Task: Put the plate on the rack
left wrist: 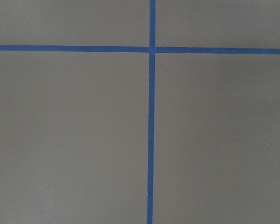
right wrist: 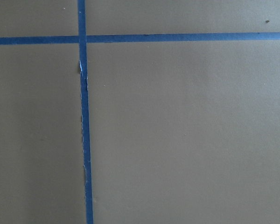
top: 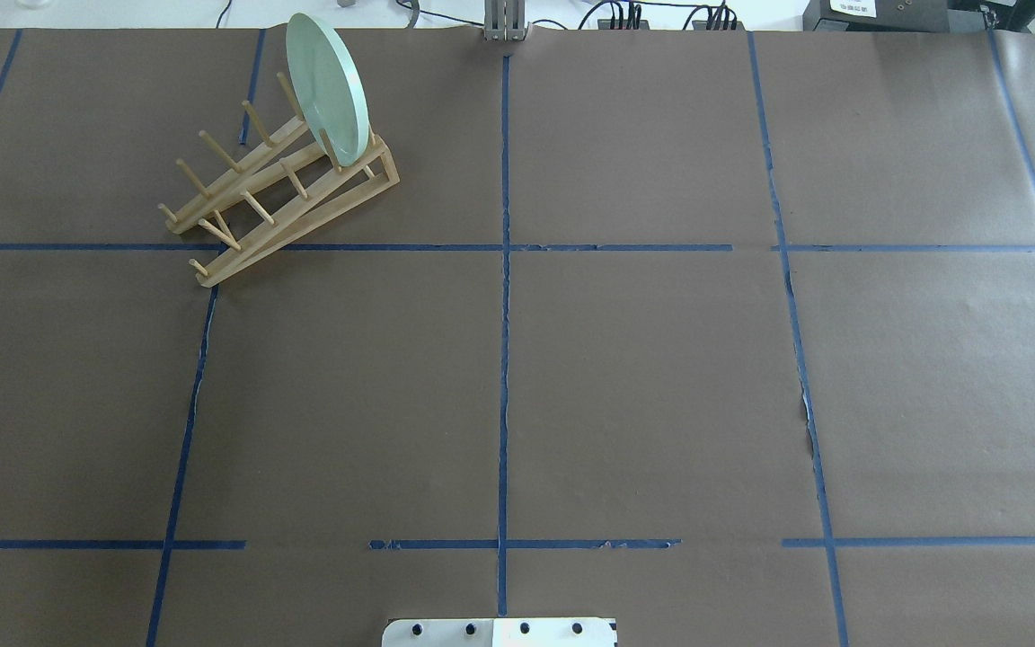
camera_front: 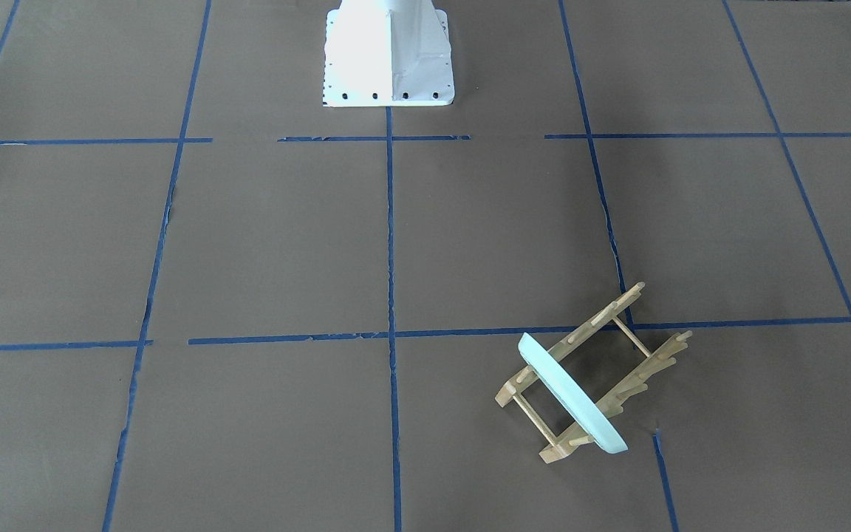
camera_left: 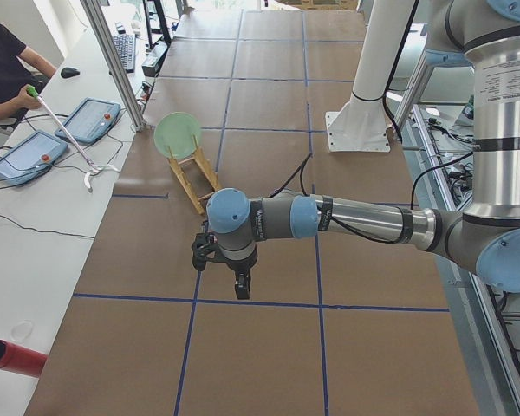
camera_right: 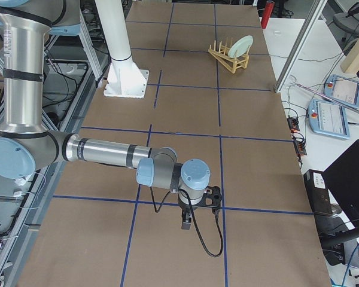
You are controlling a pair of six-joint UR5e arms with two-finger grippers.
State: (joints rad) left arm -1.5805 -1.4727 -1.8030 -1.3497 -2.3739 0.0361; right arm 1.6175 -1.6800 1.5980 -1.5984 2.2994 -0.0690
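Observation:
The pale mint-green plate (camera_front: 569, 391) stands on edge between the pegs at one end of the light wooden rack (camera_front: 595, 319). In the overhead view the plate (top: 327, 88) and rack (top: 383, 180) are at the far left. They also show in the left side view, plate (camera_left: 177, 134) and rack (camera_left: 195, 178), and in the right side view, plate (camera_right: 242, 44) and rack (camera_right: 227, 60). My left gripper (camera_left: 240, 290) hangs over the table well short of the rack. My right gripper (camera_right: 186, 222) hangs far from it. I cannot tell whether either is open or shut.
The table is brown paper with a grid of blue tape lines (top: 504, 359). A white post stands at the middle of the table's edge. Both wrist views show only paper and tape. An operator (camera_left: 9, 74) sits at a side desk with tablets (camera_left: 95, 117).

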